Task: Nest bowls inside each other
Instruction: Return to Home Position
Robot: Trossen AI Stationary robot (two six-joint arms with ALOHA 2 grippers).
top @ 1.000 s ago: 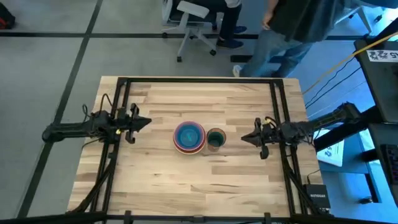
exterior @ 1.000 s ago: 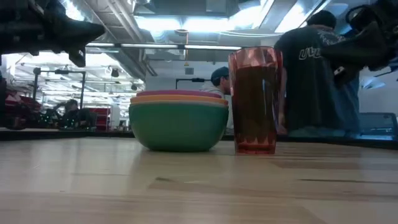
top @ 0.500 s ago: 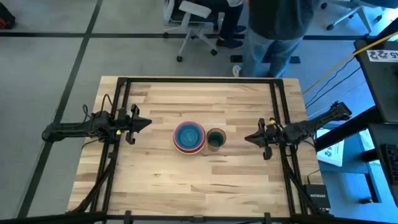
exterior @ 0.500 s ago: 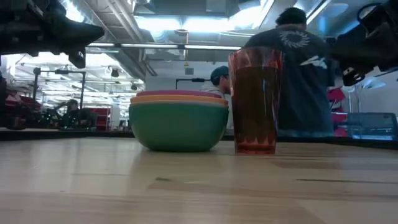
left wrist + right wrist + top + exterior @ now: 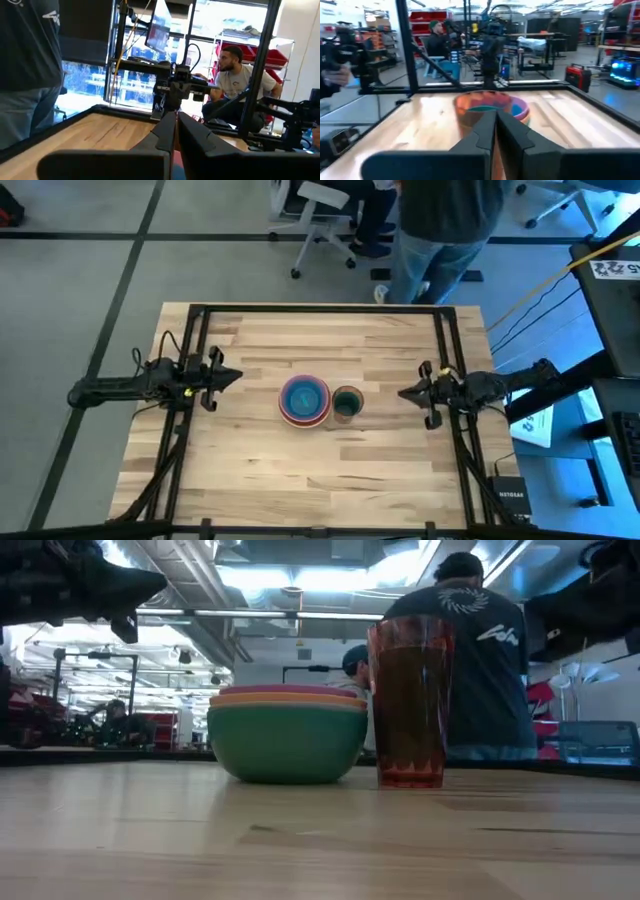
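Plastic bowls (image 5: 304,400) nested, cup (image 5: 347,403) just beside, between my fingers; left gripper (image 5: 236,376), right gripper (image 5: 403,393) pressed together empty, well apart from them: I judge nothing left to carry

Only the bowl stack (image 5: 304,400) and cup (image 5: 347,403) interrupt the table (image 5: 300,480).

Both arms held level, reaching inward from opposite sides. Left gripper (image 5: 233,376) faces the right gripper (image 5: 405,393). Each has its fingers pressed together, holding nothing.
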